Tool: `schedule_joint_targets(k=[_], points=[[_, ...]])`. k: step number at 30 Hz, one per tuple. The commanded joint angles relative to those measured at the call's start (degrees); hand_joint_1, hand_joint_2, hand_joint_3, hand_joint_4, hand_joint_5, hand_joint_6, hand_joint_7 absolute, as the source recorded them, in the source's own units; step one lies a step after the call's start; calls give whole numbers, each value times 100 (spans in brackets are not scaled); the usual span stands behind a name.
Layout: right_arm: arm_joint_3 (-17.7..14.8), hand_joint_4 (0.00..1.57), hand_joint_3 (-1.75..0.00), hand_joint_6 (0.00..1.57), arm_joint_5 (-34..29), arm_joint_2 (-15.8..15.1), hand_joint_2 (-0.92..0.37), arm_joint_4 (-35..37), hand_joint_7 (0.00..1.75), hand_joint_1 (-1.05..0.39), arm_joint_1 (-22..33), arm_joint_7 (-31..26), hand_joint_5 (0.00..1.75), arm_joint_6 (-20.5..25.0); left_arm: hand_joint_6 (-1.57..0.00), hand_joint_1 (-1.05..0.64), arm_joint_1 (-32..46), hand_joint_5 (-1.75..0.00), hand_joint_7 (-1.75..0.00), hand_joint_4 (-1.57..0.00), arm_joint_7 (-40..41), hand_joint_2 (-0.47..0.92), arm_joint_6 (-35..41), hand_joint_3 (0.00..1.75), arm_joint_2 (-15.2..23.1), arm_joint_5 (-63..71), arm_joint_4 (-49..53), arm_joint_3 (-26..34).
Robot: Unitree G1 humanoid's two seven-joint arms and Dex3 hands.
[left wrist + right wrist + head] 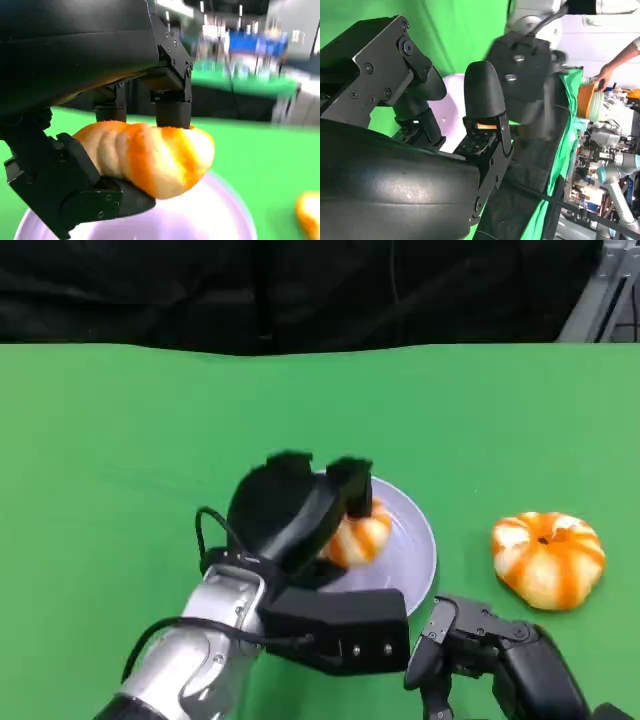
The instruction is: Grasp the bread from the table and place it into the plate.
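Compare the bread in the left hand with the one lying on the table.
The held bread is gripped by the left hand over the plate; the other bread lies untouched on the green table, right of the plate. The held one is partly hidden by fingers; the other is fully visible. Both are orange-and-white striped.

In the head view the left hand (pixel 300 505) covers most of the bread (pixel 360 538) and the near-left part of the plate (pixel 415 550), so it cannot be told whether the bread touches the plate. The right hand (pixel 480 645) is cut off by the picture's lower edge, and its fingers' lie cannot be told. In the left wrist view the second bread (pixel 310 215) is blurred and cut by the edge, and the room behind the surface (pixel 270 145) is too blurred to read.
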Motion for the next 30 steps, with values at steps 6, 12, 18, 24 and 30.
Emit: schedule_joint_targets(k=[6,12,18,24,30], points=[[-6,86,-144,75,17,-51,-33,-109,146,16,-2,-12,169,12,-86,-21,-147,-174,-107,-82,-327,74,46,32,-92,-264,345,-29],[8,86,-142,75,-15,-43,-33,-116,145,16,-3,-28,169,20,-80,-22,-119,-147,-88,-69,-721,83,384,20,-75,-156,186,-94],[2,86,-144,75,15,-47,-32,-55,146,15,-20,-20,169,-63,-23,-60,-111,-52,-13,-3,-1520,92,1135,29,-5,215,-241,-321],[-9,87,-145,76,12,-50,-32,-12,146,14,-59,-14,170,-66,-4,-82,4,-10,-2,0,-1536,92,1196,50,129,227,-668,-213],[-28,88,-147,76,-9,-44,-30,36,146,15,-106,-41,168,-74,0,-87,203,0,0,0,-1644,92,1119,57,415,70,-1306,40]])
